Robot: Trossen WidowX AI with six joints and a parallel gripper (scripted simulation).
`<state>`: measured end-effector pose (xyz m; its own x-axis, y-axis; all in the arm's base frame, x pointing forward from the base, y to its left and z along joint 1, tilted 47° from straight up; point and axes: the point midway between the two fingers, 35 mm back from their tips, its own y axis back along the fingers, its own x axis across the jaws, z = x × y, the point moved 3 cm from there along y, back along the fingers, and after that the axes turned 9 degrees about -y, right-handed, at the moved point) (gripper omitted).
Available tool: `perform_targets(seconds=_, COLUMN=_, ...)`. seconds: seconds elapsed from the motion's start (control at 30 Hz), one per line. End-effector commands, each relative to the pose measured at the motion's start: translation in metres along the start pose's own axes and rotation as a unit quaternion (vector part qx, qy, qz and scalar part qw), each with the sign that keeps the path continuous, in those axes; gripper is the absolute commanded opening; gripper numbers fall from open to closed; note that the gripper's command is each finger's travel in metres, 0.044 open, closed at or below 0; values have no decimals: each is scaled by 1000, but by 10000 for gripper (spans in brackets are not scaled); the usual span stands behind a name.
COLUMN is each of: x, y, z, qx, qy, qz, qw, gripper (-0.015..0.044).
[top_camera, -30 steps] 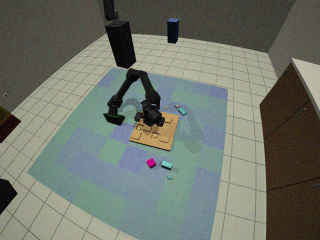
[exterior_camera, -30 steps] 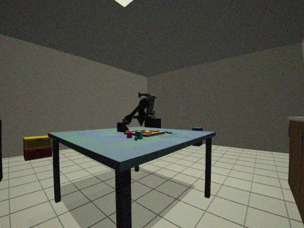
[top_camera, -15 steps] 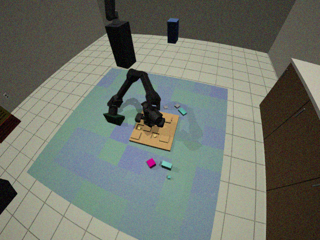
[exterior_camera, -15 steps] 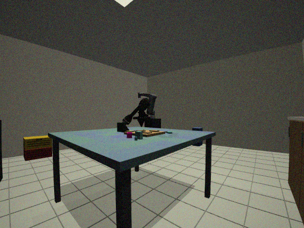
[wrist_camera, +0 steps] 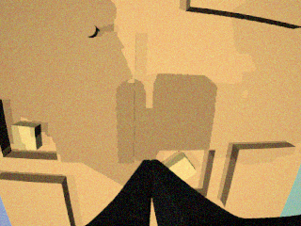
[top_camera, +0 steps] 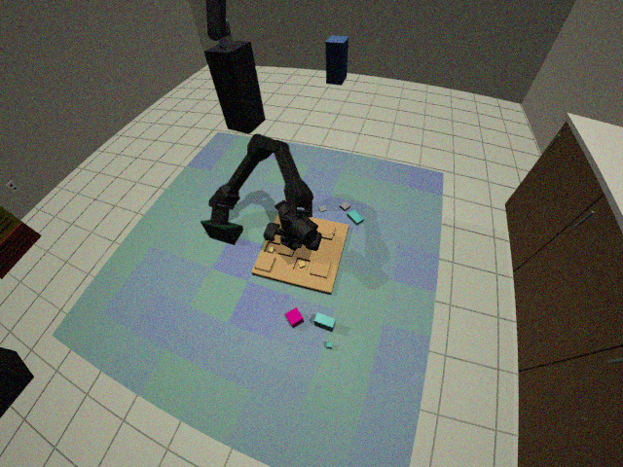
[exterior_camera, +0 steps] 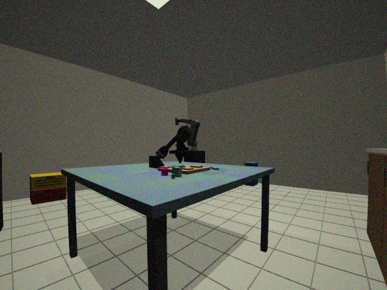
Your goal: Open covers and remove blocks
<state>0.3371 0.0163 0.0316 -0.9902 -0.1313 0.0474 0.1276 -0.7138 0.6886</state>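
The tan puzzle board (top_camera: 297, 281) (exterior_camera: 194, 171) lies on the table. In the wrist view one cream block (wrist_camera: 27, 136) sits in an uncovered well at the left. A second cream block (wrist_camera: 182, 165) (top_camera: 302, 264) sits tilted in another uncovered well, partly behind the fingers. A square cover (wrist_camera: 30, 200) (top_camera: 264, 263) lies at lower left in the wrist view, and another cover (wrist_camera: 263, 179) (top_camera: 319, 269) at lower right. Another raised edge shows at upper right. My gripper (wrist_camera: 150, 166) (exterior_camera: 180, 162) is shut and empty, above the board. The hand hides part of the board in the top view.
A magenta block (top_camera: 294, 317) (exterior_camera: 164, 171), a turquoise block (top_camera: 324, 321) (exterior_camera: 176, 171) and a small turquoise cube (top_camera: 329, 344) rest on the table off the board's near side. A flat teal piece (top_camera: 354, 216) and two small grey pieces (top_camera: 345, 206) (top_camera: 322, 208) lie beyond its far edge.
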Motion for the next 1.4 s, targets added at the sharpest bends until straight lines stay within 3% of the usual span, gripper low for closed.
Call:
perform_targets(seconds=0.0, x=1, y=-6, z=0, qx=-2, qy=-3, qz=1, qw=1000, gripper=0)
perform_targets(seconds=1.37, x=12, y=-35, z=-3, qx=-3, qy=-3, qz=2, qw=1000, gripper=0)
